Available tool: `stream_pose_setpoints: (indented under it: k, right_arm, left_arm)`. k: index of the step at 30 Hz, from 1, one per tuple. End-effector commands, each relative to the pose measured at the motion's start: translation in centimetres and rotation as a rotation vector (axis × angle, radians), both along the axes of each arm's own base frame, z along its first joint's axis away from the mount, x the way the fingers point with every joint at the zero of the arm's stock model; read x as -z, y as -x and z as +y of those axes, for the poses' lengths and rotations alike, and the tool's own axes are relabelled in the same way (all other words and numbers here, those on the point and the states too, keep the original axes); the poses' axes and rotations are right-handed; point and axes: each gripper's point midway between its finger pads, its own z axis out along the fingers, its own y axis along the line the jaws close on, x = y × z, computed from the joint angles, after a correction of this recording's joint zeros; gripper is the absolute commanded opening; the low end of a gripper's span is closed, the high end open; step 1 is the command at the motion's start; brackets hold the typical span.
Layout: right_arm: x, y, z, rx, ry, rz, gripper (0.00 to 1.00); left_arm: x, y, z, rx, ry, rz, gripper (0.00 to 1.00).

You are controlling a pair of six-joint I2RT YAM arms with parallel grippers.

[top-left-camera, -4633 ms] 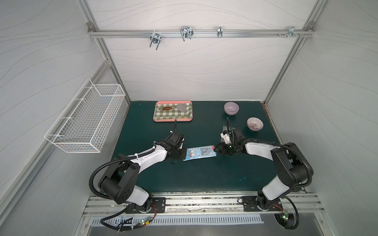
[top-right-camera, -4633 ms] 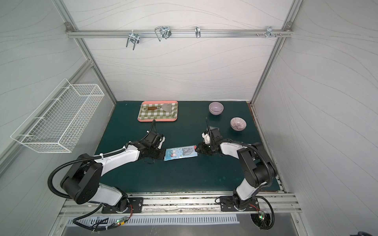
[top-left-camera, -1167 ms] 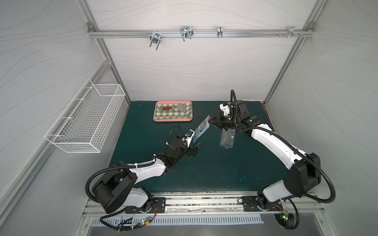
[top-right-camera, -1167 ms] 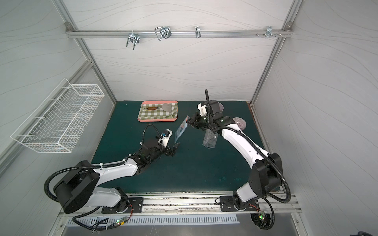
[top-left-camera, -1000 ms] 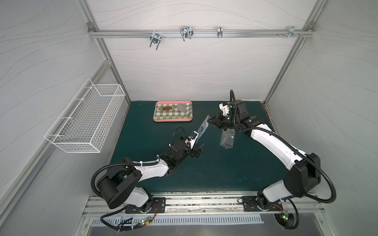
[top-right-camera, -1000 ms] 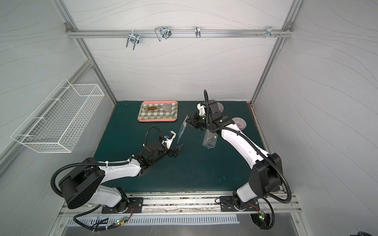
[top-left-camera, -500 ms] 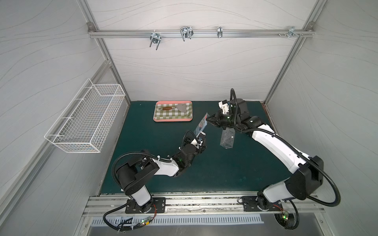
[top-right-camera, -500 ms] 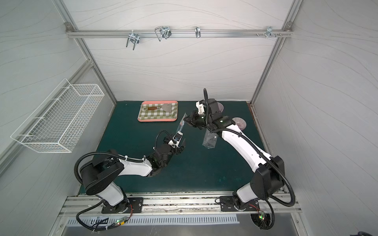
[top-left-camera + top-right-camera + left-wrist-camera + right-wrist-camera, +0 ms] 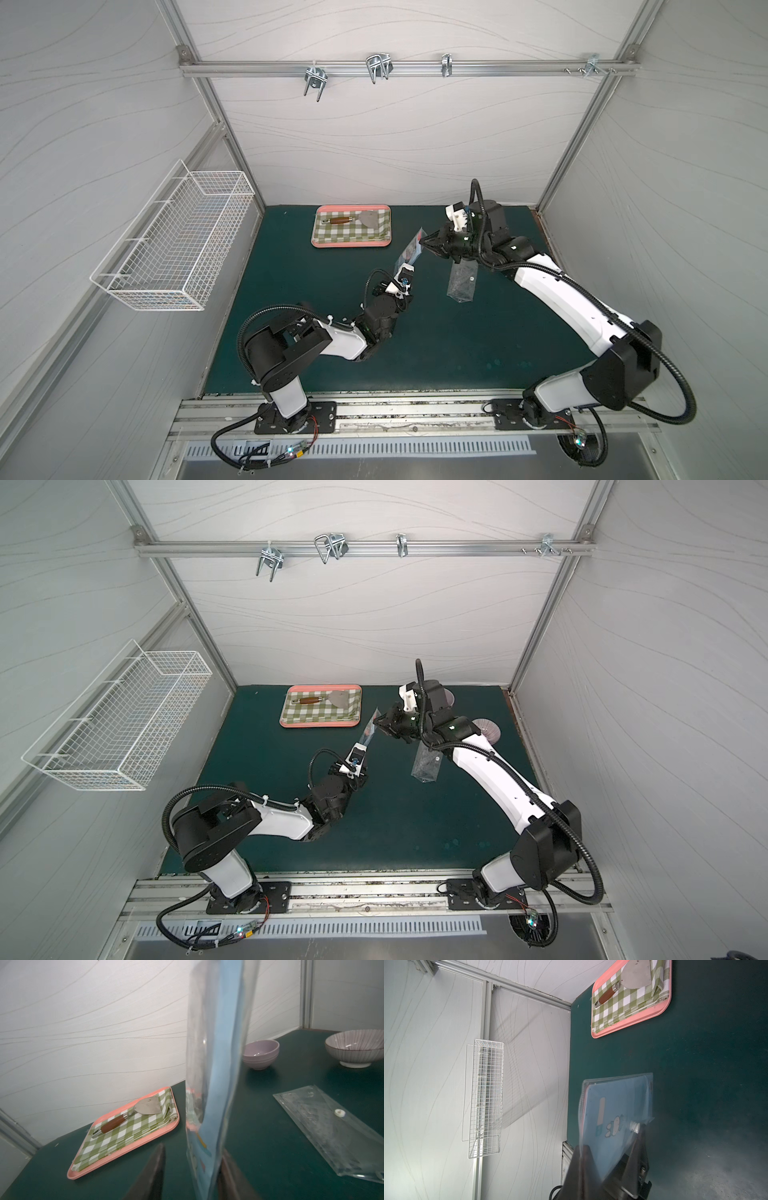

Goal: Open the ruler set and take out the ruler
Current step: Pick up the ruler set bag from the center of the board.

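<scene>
The right gripper (image 9: 424,241) is pinching the blue pouch (image 9: 410,251) aloft while the left gripper (image 9: 193,1150), jaws partly open, is straddling its lower end.

Light: bright, even and diffuse on the pale wavy-lined wall panels (image 9: 374,137); dark green table mat (image 9: 457,345) dimmer.
Shadow: white wire basket (image 9: 485,1101) throws soft grey streaks on the wall, right wrist view.
Focus: clear plastic pouch with a blue card inside (image 9: 216,1064) smeared, left wrist view.
Distortion: aluminium frame posts (image 9: 587,124) splay in both top views.
</scene>
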Motion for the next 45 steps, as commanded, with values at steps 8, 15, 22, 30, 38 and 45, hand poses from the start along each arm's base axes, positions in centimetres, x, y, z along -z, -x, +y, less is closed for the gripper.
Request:
stream_pose_setpoints:
  k: [8, 15, 22, 30, 38, 45]
  right_arm:
    - [-2.4, 0.5, 0.0, 0.004, -0.043, -0.032, 0.0]
    - [-2.6, 0.5, 0.2, -0.007, -0.053, -0.033, 0.0]
    - [-2.5, 0.4, 0.4, -0.013, -0.057, -0.031, 0.0]
    - [-2.6, 0.3, 0.3, -0.015, -0.059, -0.042, 0.13]
    - [-2.4, -0.5, -1.2, 0.003, -0.047, -0.067, 0.31]
    - [-2.4, -1.3, -3.2, 0.013, -0.012, -0.131, 0.55]
  left_arm:
    - [-1.2, 0.1, -0.5, 0.022, 0.051, -0.049, 0.18]
    - [-1.4, 0.3, -0.8, 0.045, 0.049, -0.055, 0.0]
    - [-1.4, 0.6, -1.0, 0.071, 0.053, -0.049, 0.0]
    - [-2.0, 1.6, -1.3, 0.139, 0.076, -0.043, 0.0]
    - [-2.9, 2.5, -0.2, 0.229, 0.178, 0.058, 0.0]
    - [-4.8, 3.0, 1.9, 0.315, 0.27, 0.168, 0.0]
